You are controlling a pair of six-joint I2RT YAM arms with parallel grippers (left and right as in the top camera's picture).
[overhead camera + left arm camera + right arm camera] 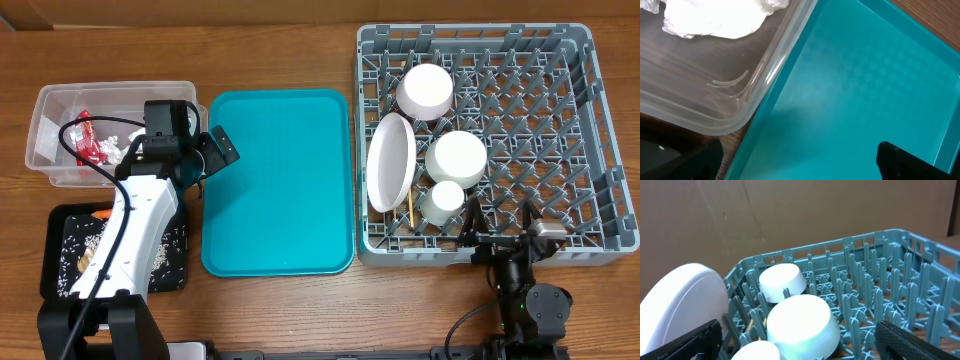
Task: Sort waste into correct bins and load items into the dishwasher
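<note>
Shows left gripper (212, 157), fingers spread wide and holding nothing, beside the clear tub (775, 65) corner, napkin (715, 20) beyond them, and right gripper (500, 228), fingers likewise spread, facing the dish rack (475, 35) (plate (390, 162) and bowls (457, 157) already standing beyond them); probably calls for a straight lift, clearing the rim.

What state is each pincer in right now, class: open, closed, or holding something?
Left pincer: open, holding nothing.
Right pincer: open, holding nothing.
</note>
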